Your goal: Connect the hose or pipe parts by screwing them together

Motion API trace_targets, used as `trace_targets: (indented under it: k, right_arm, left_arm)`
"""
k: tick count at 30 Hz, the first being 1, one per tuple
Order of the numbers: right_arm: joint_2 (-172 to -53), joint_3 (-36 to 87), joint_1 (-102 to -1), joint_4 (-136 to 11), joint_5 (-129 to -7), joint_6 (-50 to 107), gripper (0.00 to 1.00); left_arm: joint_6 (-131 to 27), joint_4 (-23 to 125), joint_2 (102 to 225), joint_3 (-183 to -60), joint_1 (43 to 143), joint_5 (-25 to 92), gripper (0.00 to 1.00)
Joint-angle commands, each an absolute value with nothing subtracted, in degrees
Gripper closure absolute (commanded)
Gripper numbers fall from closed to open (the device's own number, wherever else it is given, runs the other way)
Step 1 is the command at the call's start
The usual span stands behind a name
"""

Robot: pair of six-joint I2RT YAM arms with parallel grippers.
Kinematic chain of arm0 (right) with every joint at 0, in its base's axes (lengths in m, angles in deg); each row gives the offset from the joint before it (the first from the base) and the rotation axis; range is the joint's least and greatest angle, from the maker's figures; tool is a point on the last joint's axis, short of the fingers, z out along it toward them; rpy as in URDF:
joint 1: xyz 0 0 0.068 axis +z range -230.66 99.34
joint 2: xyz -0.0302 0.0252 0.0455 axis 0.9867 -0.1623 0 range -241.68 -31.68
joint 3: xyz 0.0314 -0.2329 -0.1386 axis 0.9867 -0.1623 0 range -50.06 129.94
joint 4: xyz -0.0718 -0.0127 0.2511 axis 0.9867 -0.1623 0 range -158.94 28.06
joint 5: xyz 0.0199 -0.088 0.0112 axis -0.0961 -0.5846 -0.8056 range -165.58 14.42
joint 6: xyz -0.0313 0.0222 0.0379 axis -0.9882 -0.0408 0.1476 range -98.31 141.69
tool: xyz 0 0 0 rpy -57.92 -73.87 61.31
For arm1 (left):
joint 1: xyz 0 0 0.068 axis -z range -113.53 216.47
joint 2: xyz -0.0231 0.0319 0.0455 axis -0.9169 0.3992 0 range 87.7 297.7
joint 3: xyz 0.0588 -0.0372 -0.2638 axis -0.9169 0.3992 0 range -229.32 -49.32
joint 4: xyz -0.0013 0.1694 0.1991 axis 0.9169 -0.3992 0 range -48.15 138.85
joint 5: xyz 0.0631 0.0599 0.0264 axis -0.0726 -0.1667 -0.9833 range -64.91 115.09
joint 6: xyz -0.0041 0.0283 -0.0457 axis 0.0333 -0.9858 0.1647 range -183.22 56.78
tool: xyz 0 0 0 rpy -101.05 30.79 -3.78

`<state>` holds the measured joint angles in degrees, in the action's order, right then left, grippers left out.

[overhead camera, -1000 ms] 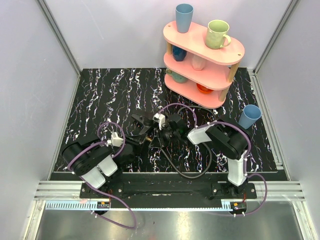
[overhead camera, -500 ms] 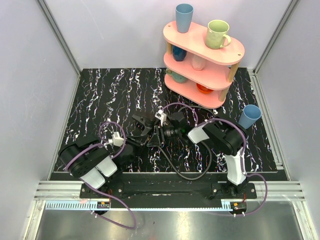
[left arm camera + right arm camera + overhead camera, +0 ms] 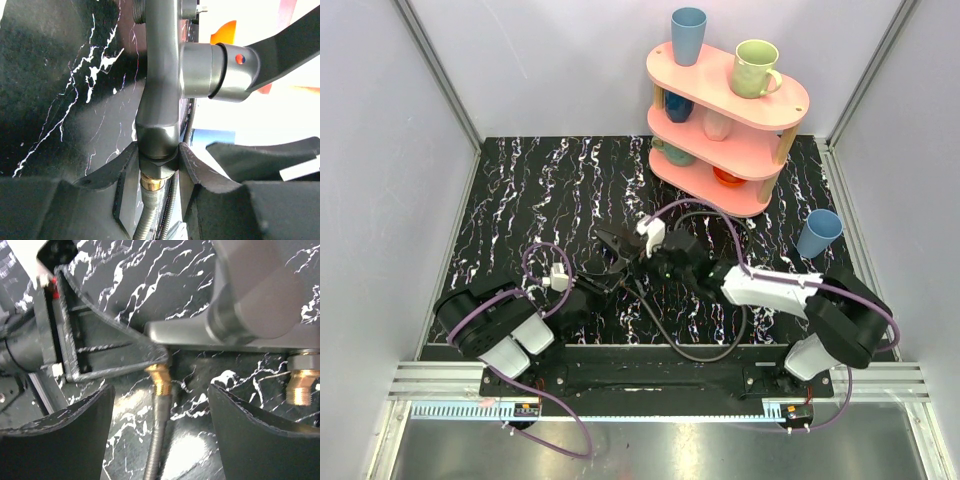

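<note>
In the left wrist view my left gripper [image 3: 157, 150] is shut on the hex end of a dark grey angular pipe piece [image 3: 160, 75]. A brass fitting [image 3: 150, 182] and a ribbed hose [image 3: 142, 227] join the piece just below the grip. My right gripper [image 3: 160, 400] is open wide, and the hose [image 3: 157, 445] with its brass fitting [image 3: 160, 380] runs between the fingers without touching them. A second brass fitting [image 3: 302, 387] hangs from the grey piece [image 3: 225, 335]. From above, both grippers, left [image 3: 600, 283] and right [image 3: 622, 255], meet mid-mat, and the black hose [image 3: 692, 352] loops toward the near edge.
A pink three-tier shelf [image 3: 730, 100] with several cups stands at the back right. A blue cup [image 3: 818, 233] sits on the mat right of the arms. Purple cables [image 3: 535, 262] arc over both arms. The marbled black mat [image 3: 520, 190] ends at metal rails.
My right gripper has opened from a near-shut grip, and its arm has stretched out low with the elbow swung to the right. The left gripper still holds the pipe piece.
</note>
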<state>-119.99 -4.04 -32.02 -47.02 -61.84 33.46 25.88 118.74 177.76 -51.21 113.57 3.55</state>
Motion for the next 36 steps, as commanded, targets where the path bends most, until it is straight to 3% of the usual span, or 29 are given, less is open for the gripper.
trace_targets:
  k: [1, 9, 14, 22, 23, 24, 28, 36]
  right_arm:
    - [-116.93, -5.5, -23.72, -54.29, -82.41, 26.09, 0.19]
    - [-125.27, -1.28, -11.59, -57.89, -107.54, 19.93, 0.27]
    - [-129.14, -1.01, -9.21, -54.3, -110.73, 19.75, 0.35]
    - [-129.14, -3.91, -9.12, -44.81, -108.8, 17.03, 0.5]
    - [-129.49, -3.83, -9.12, -44.45, -108.54, 16.33, 0.55]
    - [-130.19, -3.83, -9.12, -44.19, -108.54, 16.07, 0.7]
    - [-130.2, -5.4, -9.47, -38.59, -107.13, 14.84, 0.98]
    - [-130.2, -4.01, -21.85, -34.87, -75.77, 15.18, 1.0]
  left_arm:
    - [24.67, 144.21, 176.82, -40.62, 114.02, 4.96, 1.0]
    - [24.93, 144.3, 176.2, -40.53, 114.02, 5.22, 1.0]
    - [24.84, 144.13, 174.8, -39.91, 114.02, 5.31, 1.0]
    - [25.72, 144.13, 173.74, -39.56, 114.02, 5.49, 1.0]
    - [25.98, 144.04, 173.65, -39.56, 114.02, 5.49, 1.0]
    - [25.99, 144.13, 173.65, -39.48, 114.02, 5.4, 1.0]
    - [25.99, 143.78, 172.6, -38.34, 114.02, 4.61, 1.0]
    - [25.2, 126.58, 159.26, -38.33, 114.46, 2.68, 1.0]
